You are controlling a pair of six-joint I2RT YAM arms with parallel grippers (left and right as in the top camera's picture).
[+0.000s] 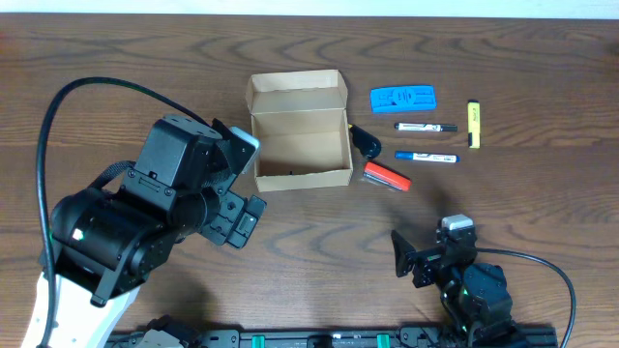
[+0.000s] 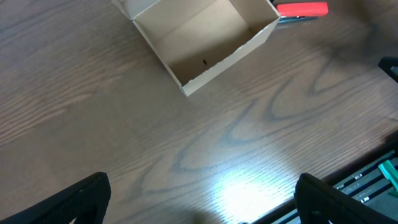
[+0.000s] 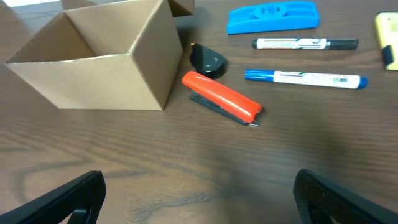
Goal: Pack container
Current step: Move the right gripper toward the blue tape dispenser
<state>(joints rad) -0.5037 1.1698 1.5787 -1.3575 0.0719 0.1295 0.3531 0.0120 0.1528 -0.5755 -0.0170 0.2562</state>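
Note:
The container [image 1: 299, 132] is a tan cardboard box, open, lid flap folded back, standing at the table's centre; it also shows in the left wrist view [image 2: 205, 43] and right wrist view [image 3: 93, 62]. It looks empty. Right of it lie a black round object [image 1: 366, 143], a red stapler [image 1: 387, 176], a blue marker [image 1: 426, 156], a black marker [image 1: 426, 127], a blue eraser [image 1: 402, 98] and a yellow highlighter [image 1: 474, 124]. My left gripper [image 2: 199, 205] is open and empty, above bare table left-front of the box. My right gripper [image 3: 196, 199] is open and empty, near the front edge.
The wooden table [image 1: 542, 213] carries nothing else. A black rail [image 1: 329, 338] runs along the front edge. The left arm's cable [image 1: 58, 106] loops over the table's left side.

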